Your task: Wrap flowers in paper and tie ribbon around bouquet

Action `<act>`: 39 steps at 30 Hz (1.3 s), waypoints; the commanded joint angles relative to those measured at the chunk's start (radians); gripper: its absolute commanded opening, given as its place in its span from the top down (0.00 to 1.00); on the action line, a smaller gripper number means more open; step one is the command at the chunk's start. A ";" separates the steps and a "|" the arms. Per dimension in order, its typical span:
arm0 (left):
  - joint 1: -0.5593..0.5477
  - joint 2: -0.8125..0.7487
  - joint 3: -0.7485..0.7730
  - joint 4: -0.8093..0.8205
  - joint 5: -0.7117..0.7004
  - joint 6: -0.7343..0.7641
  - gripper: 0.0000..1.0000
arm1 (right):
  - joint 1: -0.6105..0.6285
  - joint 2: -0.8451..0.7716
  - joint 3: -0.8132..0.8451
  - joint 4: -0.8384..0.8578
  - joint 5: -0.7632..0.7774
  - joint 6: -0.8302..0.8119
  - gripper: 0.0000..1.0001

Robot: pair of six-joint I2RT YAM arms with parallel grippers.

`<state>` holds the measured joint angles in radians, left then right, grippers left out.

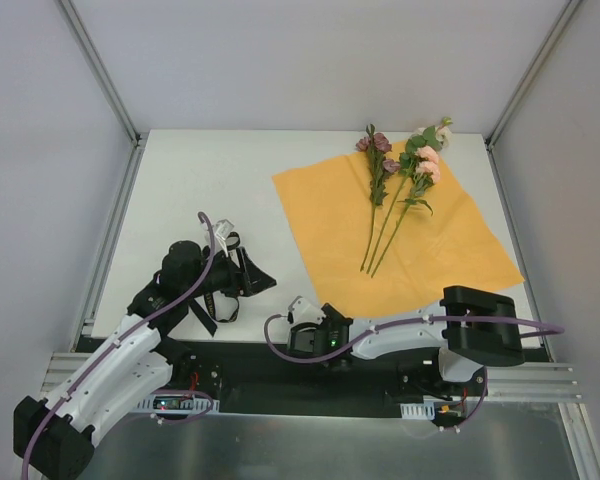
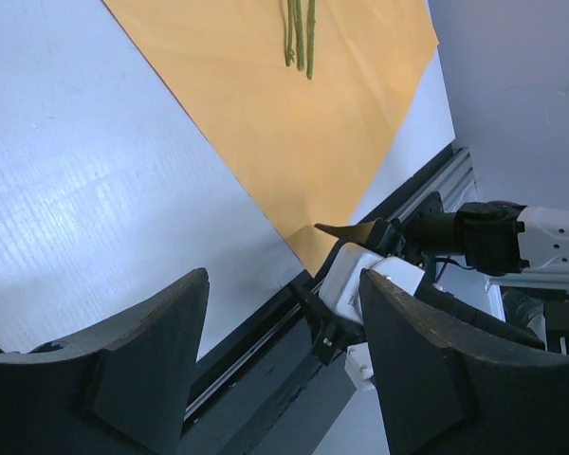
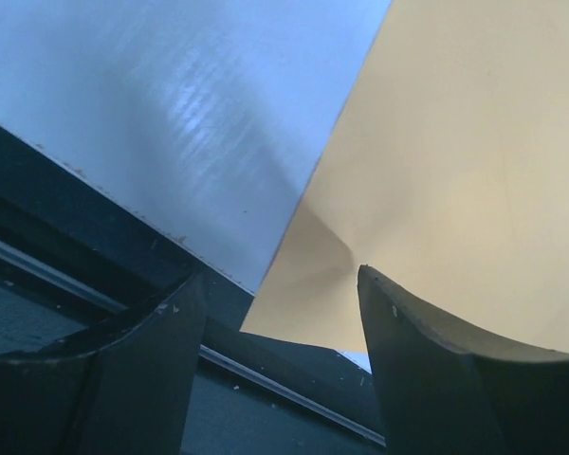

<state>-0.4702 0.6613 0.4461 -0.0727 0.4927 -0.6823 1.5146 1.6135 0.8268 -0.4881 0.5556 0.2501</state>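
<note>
Both grippers parted, nothing gripped
Left gripper [image 2: 284, 281] jaws stand wide and empty above the white table [image 2: 95, 190]; right gripper [image 3: 280, 275] jaws gape with the near corner of the paper [image 1: 320, 210] showing between them, not pinched; the flowers [image 1: 398, 185] lie on the sheet's far part, blooms away from the arms

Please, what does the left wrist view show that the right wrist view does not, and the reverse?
Only the left wrist view: the green stem ends of the flowers lying on the paper, the right end effector seen from outside near the paper's near corner, and the open left end effector in front. Only the right wrist view: that corner up close, creased and reaching over the edge of the table, between the right end effector's open fingers. Both: the orange paper and the white table.
</note>
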 commanded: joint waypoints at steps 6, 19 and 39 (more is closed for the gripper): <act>0.005 0.047 0.031 -0.002 -0.005 0.012 0.35 | 0.018 -0.049 0.025 -0.176 0.099 0.129 0.44; 0.005 0.089 0.034 0.002 -0.008 0.030 0.34 | 0.012 -0.076 0.008 -0.156 0.076 0.130 0.73; 0.007 0.101 -0.006 0.054 -0.149 -0.034 0.36 | -0.241 -0.231 0.003 -0.104 0.198 -0.027 0.99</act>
<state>-0.4694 0.7826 0.4484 -0.0834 0.4202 -0.6773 1.3735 1.4555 0.8326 -0.6163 0.6807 0.3210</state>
